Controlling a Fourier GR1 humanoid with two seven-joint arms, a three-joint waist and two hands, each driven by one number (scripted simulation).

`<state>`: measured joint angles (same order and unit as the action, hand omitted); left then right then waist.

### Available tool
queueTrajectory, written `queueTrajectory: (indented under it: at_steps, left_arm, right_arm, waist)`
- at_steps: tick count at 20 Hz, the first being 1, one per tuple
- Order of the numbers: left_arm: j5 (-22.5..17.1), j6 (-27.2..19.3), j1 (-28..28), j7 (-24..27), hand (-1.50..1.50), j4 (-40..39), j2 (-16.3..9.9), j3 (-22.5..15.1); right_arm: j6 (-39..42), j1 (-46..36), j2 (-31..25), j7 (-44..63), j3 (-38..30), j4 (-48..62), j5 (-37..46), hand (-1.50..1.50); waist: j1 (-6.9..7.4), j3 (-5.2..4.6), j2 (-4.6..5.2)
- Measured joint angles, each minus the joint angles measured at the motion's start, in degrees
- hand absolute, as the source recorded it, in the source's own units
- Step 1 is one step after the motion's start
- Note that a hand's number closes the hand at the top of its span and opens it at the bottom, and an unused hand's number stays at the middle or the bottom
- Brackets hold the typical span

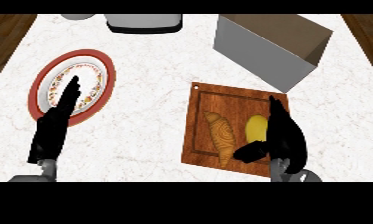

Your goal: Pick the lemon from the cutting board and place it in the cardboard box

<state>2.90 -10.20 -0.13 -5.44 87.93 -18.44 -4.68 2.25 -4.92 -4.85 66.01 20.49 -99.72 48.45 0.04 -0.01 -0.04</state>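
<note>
Yellow lemon (255,127) half hidden by right hand (285,136), fingers straight, thumb spread, nothing held.

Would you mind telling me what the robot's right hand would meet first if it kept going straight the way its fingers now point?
Probably the cardboard box: the right hand, beside the lemon, points up the cutting board toward the box's grey wall. Height is unclear, so it might pass above it.

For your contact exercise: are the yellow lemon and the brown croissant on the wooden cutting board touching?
Apart. The head view shows a strip of bare board between the lemon and the croissant.
</note>
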Motion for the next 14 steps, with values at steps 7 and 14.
queueTrajectory:
  at_steps: [7,14]
  left_arm:
    - [1.48,0.51,0.99,0.14,0.0,1.02,1.18,0.43]
    - [2.4,1.78,1.02,0.4,0.0,1.07,2.25,1.67]
  right_arm:
    - [-0.19,0.89,2.69,-2.59,-2.43,3.16,2.45,-1.5]
    - [-0.08,1.08,3.89,-4.03,-3.67,6.38,3.31,-1.5]
  waist:
    - [0.06,0.01,0.02]
    - [0.04,0.0,0.02]
